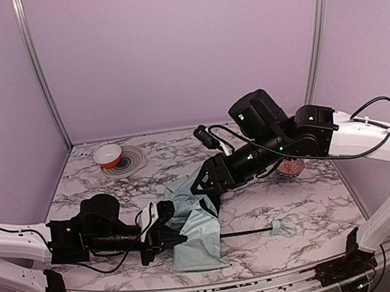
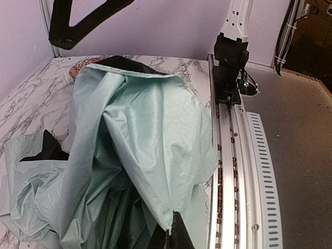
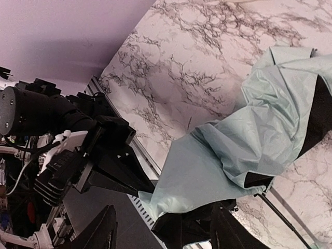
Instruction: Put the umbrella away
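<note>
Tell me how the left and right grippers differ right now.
The left gripper is shut, pinching the umbrella by its canopy; the right gripper stands open, gripping nothing. The left lies low at the canopy's left edge, the right hangs over its far edge. Both are at the same canopy.

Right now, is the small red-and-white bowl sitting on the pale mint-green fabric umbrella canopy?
No, the bowl sits on a ringed disc far left, apart from the canopy.
</note>
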